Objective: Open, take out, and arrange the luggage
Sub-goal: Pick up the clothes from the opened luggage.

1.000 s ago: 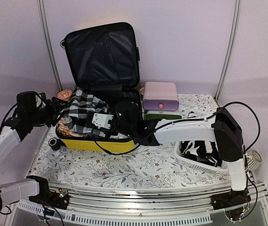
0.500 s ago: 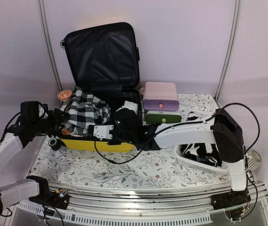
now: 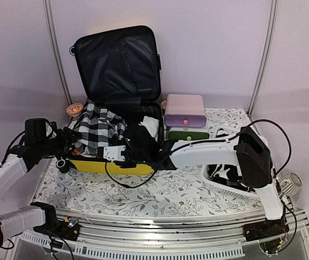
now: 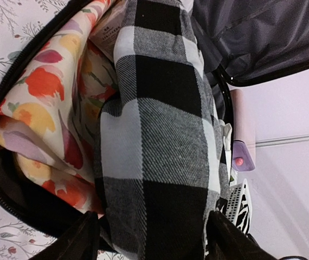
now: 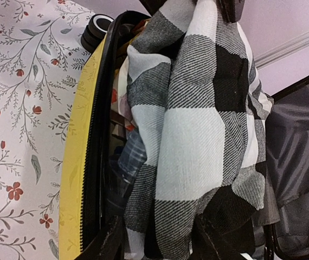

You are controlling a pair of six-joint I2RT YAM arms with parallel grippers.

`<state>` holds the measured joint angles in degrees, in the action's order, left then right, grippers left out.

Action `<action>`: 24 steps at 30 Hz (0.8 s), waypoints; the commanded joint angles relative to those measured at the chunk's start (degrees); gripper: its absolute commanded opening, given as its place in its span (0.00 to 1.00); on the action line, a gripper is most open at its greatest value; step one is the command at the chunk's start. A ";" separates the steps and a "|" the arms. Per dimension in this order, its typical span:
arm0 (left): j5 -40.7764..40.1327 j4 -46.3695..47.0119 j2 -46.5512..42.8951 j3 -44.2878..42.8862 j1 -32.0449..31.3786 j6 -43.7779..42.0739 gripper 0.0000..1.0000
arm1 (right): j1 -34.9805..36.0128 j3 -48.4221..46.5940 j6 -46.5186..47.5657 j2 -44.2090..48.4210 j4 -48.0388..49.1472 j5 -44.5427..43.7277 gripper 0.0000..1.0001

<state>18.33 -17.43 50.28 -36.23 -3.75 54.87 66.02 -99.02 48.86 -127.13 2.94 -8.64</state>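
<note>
Luggage (image 3: 111, 166) yellow shell, black lining; cloth (image 3: 97, 127) black-white check; tablecloth (image 3: 160, 192) white, floral.

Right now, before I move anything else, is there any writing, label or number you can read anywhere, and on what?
No text can be read in any view.
Pale packet inside the luggage: small print, too blurred to read.
Checked cloth, pink drawer box, floral tablecloth: no lettering seen.

Bright, soft, even overhead light; faint shadows; wrist views sharp mid-frame, blurred along bottom edges.
</note>
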 commanded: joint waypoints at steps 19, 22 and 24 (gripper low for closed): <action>1.51 0.95 0.36 0.92 2.08 -0.79 0.72 | -0.45 -6.49 -2.08 -2.58 0.15 -1.29 0.03; 1.14 1.71 0.72 1.35 2.16 -0.40 0.76 | -0.49 -6.53 -2.23 -2.82 0.07 -1.28 0.02; 1.71 2.87 1.18 1.86 2.18 -0.05 0.76 | -0.42 -6.62 -2.29 -3.02 0.07 -1.21 0.02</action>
<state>19.00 -16.82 50.46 -35.66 -2.02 54.61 65.89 -105.16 48.16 -131.85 1.74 -10.33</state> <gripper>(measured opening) 0.760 0.045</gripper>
